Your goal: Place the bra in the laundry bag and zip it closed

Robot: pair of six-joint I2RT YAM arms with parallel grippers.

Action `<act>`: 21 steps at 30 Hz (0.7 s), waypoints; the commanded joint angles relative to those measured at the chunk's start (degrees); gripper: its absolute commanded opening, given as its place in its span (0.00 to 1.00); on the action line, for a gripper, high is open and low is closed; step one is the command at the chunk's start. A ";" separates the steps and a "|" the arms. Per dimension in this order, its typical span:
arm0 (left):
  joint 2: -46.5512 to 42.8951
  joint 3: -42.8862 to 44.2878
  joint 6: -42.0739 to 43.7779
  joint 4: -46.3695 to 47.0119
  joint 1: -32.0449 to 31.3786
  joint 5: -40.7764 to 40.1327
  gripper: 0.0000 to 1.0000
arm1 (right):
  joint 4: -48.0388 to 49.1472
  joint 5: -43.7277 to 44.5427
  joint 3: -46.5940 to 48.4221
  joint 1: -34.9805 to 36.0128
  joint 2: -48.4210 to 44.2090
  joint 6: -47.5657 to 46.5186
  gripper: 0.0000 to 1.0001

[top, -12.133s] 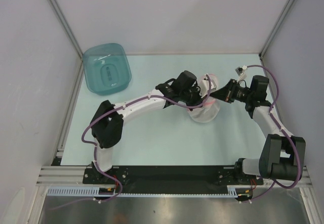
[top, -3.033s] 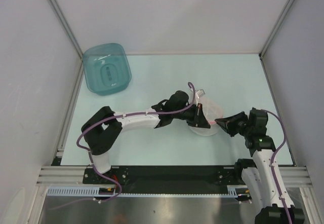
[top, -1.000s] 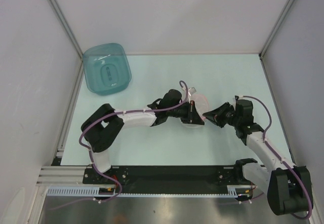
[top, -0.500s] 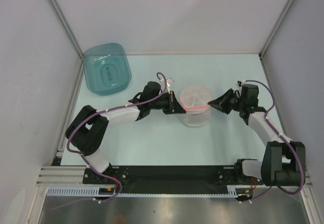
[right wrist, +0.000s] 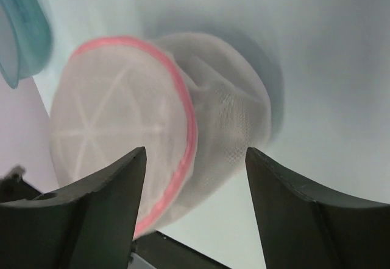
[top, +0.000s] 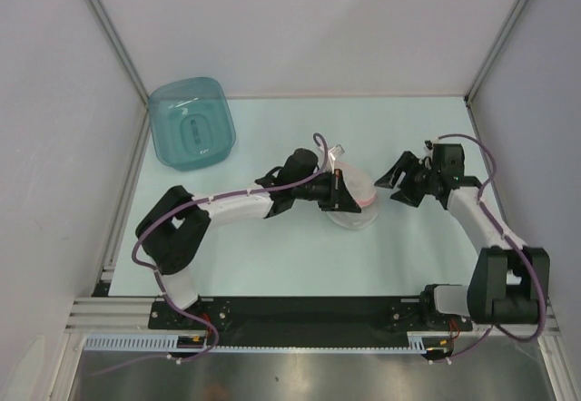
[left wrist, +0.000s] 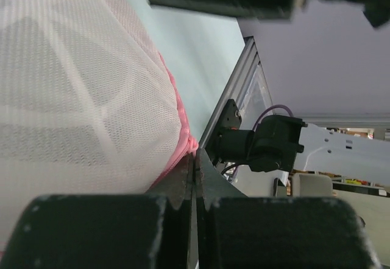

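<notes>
While the teal tub (top: 191,133) stands at the far left of the bench (top: 272,256), the left claw (top: 342,192) reaches to the right and meets the laundry bag (top: 361,206) near the middle. In the left wrist view its fingers (left wrist: 173,187) are pressed together and the pink zipper trim (left wrist: 180,114) runs straight into them, so it pinches the bag by the trim. The bag leans on its side against this claw. Half a second ago it was held by its pink trim, stretched between both claws.

Further right, the right claw (top: 399,181) is spread wide and apart from the bag, with bare bench between them. A second ago it was almost closed, right at the bag's edge, so it has let go and drawn back.

In the right wrist view the trim shows only as an arc along one side of the bag, so I cannot tell whether the zipper is closed. The bra I cannot see in any view. The mesh shows only white and grey, so I cannot tell whether it is inside. If it is, the task may be almost finished, but more than the left claw's release may remain.
</notes>
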 commanded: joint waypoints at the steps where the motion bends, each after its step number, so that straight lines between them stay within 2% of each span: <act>1: 1.60 2.56 -2.31 2.32 -0.57 1.18 0.00 | -5.42 1.35 -7.28 -0.23 -13.07 -1.14 0.72; 4: 1.86 2.56 -2.49 2.32 -1.10 0.91 0.00 | -3.85 -0.67 -12.46 -0.15 -20.37 4.38 0.70; 6: 1.95 2.48 -2.49 2.23 -1.71 0.48 0.00 | 0.80 -2.17 -14.58 0.12 -24.14 11.23 0.64; 8: 2.04 2.39 -2.57 2.15 -2.06 0.21 0.00 | 6.87 -3.41 -17.49 2.84 -25.12 15.89 0.62; 11: 1.78 2.21 -2.84 2.15 -2.77 -0.14 0.00 | 13.20 -3.94 -20.39 5.03 -24.78 23.19 0.50; 16: 1.25 2.30 -2.75 1.71 -3.29 -0.58 0.00 | 19.70 -2.89 -22.15 7.76 -22.06 26.90 0.43; 21: 1.16 2.74 -2.40 1.44 -3.38 -0.32 0.00 | 21.21 -1.66 -23.73 8.82 -21.26 28.39 0.35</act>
